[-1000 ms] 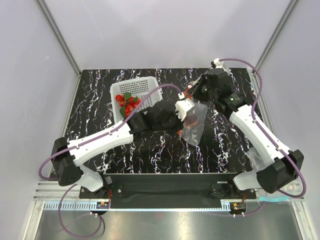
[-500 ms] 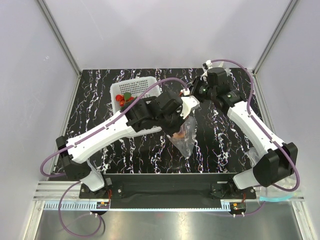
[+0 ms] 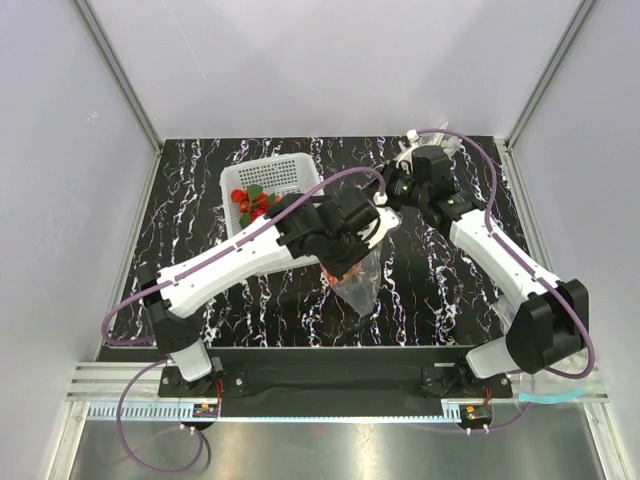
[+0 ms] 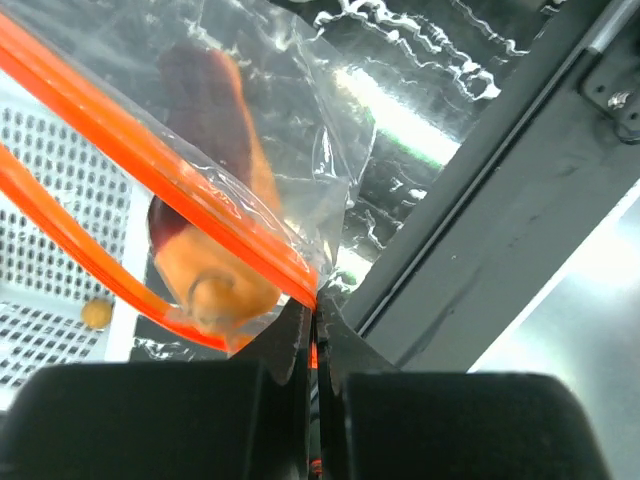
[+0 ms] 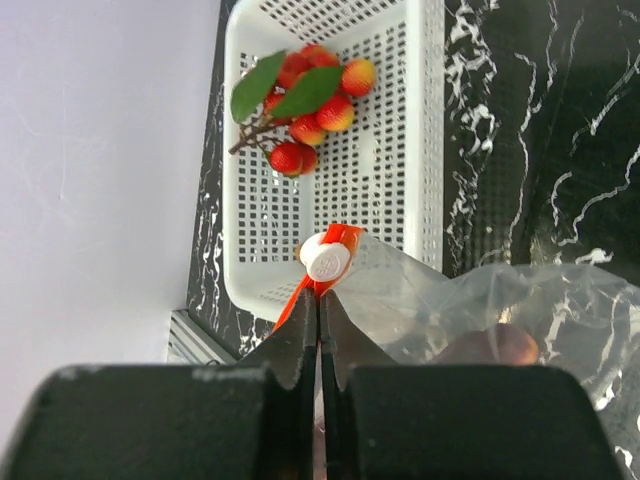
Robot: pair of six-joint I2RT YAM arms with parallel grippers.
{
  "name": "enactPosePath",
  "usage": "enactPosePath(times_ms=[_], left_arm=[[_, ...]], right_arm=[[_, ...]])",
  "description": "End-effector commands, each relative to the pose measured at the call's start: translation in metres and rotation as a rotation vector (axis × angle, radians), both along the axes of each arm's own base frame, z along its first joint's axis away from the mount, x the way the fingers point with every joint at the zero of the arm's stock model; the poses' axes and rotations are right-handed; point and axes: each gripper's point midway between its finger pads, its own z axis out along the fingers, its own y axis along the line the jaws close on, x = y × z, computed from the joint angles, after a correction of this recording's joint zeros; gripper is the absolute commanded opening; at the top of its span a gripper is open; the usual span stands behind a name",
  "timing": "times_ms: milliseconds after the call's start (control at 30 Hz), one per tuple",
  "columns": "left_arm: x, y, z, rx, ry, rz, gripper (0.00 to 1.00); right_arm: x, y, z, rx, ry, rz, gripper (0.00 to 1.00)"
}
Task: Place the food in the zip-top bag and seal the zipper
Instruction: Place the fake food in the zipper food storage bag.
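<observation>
One long red-orange toy piece [image 4: 215, 190] bagged in clear plastic pouch [image 3: 365, 285]; red leafy berries [image 5: 335, 112] left in white lattice basket [image 5: 432, 120]; left gripper [image 4: 312, 325], right gripper [image 5: 319, 300] pinching open orange-red zipper [image 4: 130, 150].

The basket [image 3: 292, 172] sits far and left on the table [image 3: 450, 290], with a bunch of food [image 3: 252, 202] in it — the bag [image 3: 360, 285] is just right and nearer, one piece [image 4: 215, 260] inside.

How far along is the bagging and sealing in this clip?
Partly done. The long red-orange piece sits inside the zip-top bag. In hand: the left fingers and right fingers each pinch the zipper, whose two strips gape apart. Left: the red berry cluster lies in the white basket; then seal the mouth.
</observation>
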Motion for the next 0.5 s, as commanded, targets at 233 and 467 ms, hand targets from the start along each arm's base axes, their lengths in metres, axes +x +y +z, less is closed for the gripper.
enactPosePath(times_ms=[233,467], left_arm=[[-0.022,0.032,0.140,-0.547,-0.310,-0.002,0.06],[-0.064,-0.055,0.066,-0.457,0.110,-0.275,0.00]], right_arm=[[0.013,-0.058,0.138,0.061,-0.441,-0.259,0.00],[0.020,-0.138,0.110,-0.212,-0.302,-0.577,0.00]])
